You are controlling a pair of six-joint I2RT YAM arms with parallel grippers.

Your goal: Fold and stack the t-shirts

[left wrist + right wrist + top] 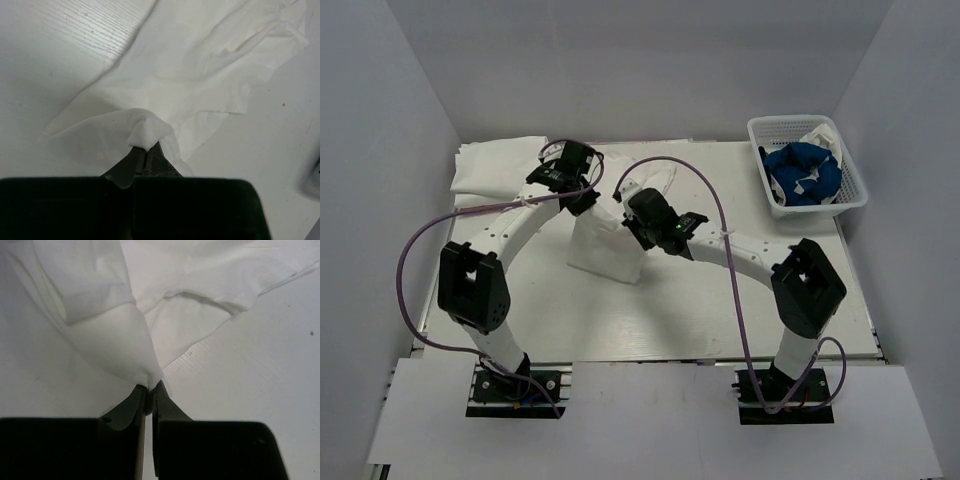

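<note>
A white t-shirt (607, 248) hangs bunched between both arms near the table's middle, its lower part resting on the table. My left gripper (582, 200) is shut on a pinched fold of the white t-shirt (190, 65) near its left upper edge. On the shirt's right upper edge my right gripper (638, 222) is shut on the white t-shirt (110, 335) too. In each wrist view the cloth bulges out of the closed fingertips. A folded white t-shirt (500, 165) lies flat at the back left. A royal blue t-shirt (803, 173) sits crumpled in the basket.
A white plastic lattice basket (775, 205) stands at the back right corner, holding the blue shirt and some white cloth. Purple cables loop over both arms. White walls enclose the table on three sides.
</note>
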